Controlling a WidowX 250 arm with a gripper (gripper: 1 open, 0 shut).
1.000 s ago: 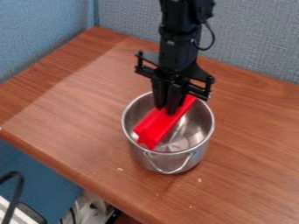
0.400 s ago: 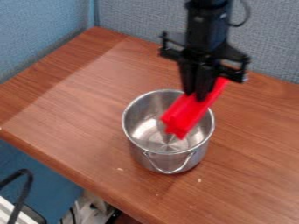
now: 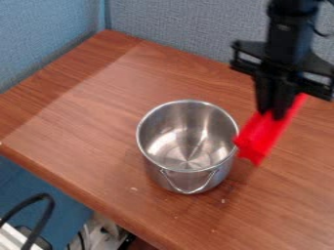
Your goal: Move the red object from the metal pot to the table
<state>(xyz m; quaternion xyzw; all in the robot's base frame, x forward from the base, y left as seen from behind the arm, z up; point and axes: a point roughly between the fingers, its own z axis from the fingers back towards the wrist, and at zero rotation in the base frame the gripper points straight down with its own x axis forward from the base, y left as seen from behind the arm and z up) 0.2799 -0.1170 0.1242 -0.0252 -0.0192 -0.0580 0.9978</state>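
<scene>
Camera view, single entry.

Gripper: black, pointing straight down, jaws clenched on the upper end of the block. A black crossbar sits above the jaws, and the arm rises out of the top of the frame. The top-end grip leaves the lower end of the block free to reach the table first.

Block: bright red, plain, elongated, rectangular, matte faces. It hangs tilted from the jaws, lower end toward the pot side. It is out of the pot and just beside the pot's right wall, over the wood. Whether the lower end touches the table or the wall cannot be told from this angle; a judgement is that it is in the air, carried clear of the rim for set-down.

Pot: small, round, straight-sided, polished steel with bright reflections inside. It is empty and stands upright near the front edge of the table. A thin wire handle lies against its front wall.

Table: reddish-brown wood, visible grain, rounded edge, slight sheen. Bare wood lies right of the pot, where the block hangs.

Surroundings: blue-grey fabric partition behind; dark cables on the floor below the front edge.
</scene>
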